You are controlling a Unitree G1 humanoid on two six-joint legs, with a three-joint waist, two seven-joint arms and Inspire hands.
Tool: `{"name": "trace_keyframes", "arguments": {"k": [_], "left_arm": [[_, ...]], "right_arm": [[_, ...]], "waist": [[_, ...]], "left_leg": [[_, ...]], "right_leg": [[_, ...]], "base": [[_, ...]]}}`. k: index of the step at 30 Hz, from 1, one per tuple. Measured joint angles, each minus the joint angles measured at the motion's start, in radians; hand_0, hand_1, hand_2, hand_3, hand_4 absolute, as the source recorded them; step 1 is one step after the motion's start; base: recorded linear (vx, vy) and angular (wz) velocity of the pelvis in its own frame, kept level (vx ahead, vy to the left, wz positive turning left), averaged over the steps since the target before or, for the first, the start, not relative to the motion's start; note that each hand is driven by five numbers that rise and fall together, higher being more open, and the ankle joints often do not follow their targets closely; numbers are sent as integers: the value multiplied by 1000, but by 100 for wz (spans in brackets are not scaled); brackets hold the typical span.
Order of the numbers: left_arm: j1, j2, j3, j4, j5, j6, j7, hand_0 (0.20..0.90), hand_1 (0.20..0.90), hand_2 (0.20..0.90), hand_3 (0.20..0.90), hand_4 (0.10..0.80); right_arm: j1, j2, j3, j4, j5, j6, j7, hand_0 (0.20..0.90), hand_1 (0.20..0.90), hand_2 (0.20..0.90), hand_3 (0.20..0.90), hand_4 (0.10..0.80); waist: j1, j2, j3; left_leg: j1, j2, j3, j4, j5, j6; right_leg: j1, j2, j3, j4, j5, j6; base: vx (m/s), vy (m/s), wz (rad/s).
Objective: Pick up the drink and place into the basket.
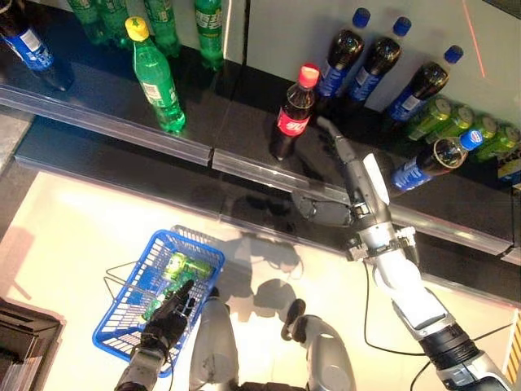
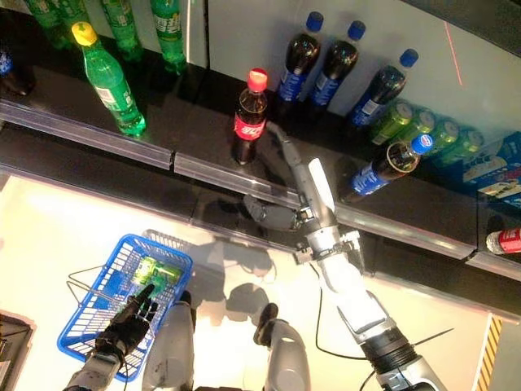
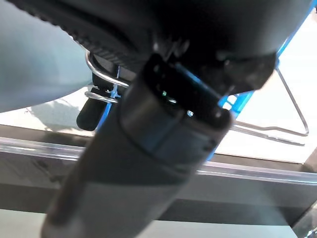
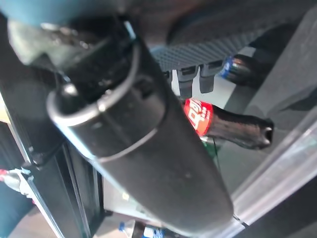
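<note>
The drink, a dark cola bottle (image 1: 291, 114) with a red cap and red label, stands upright on the black shelf. My right hand (image 1: 346, 160) reaches over the shelf rail just right of it, open, fingers straight and pointing past the bottle, thumb spread low; nothing is held. In the right wrist view the bottle (image 4: 220, 125) shows beyond the thumb, apart from it. The blue wire basket (image 1: 130, 326) hangs at lower left with a green bottle (image 1: 185, 265) lying inside. My left hand (image 1: 167, 316) sits on its near rim, curled over the wire handle (image 3: 99, 74).
A green bottle with a yellow cap (image 1: 156, 77) stands left on the shelf. Three blue-capped dark bottles (image 1: 376, 59) stand behind my right hand, another (image 1: 427, 163) stands nearer the shelf front, beside green cans (image 1: 456, 122). A clear rail (image 1: 244, 167) edges the shelf front.
</note>
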Motion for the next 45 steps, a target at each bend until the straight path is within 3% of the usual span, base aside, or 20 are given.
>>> {"name": "trace_keyframes", "arguments": {"k": [9, 14, 17, 28, 45], "left_arm": [[17, 9, 19, -1, 62, 31, 0, 300, 300, 300, 200, 100], [26, 9, 39, -2, 117, 49, 0, 300, 300, 300, 200, 100], [30, 11, 38, -6, 158, 69, 0, 300, 300, 300, 200, 100], [57, 14, 39, -13, 236, 114, -5, 300, 300, 300, 200, 100], [73, 33, 20, -7, 270, 151, -21, 300, 300, 300, 200, 100]], "right_arm": [[-11, 0, -22, 28, 120, 11, -21, 900, 900, 900, 900, 800], [-51, 22, -40, 98, 169, 61, -57, 900, 900, 900, 900, 800], [-67, 27, -45, 139, 204, 125, -64, 900, 900, 900, 900, 800], [-129, 67, -78, 261, 343, 212, -77, 900, 900, 900, 900, 800], [-261, 68, -109, 497, 524, 326, -45, 900, 900, 900, 900, 800]], "waist": [[43, 9, 3], [60, 18, 0], [73, 28, -6], [110, 55, -56], [146, 58, -93]], "left_leg": [[58, 14, 21, -18, -1, 1], [87, 18, 20, -21, 0, 0], [118, 13, 19, -38, 0, 0], [148, 0, 16, -51, 1, 0], [161, -30, 11, -64, 12, 16]], "right_leg": [[82, 7, -22, -46, 6, 6], [129, 11, -43, -68, 5, 8], [166, 11, -48, -89, 8, 14], [224, 5, -76, -119, 9, 24], [258, -25, -104, -126, 13, 39]], "base": [[91, -28, 5], [107, -20, 8], [95, 0, 7], [73, -2, 8], [23, 12, 6]]}}
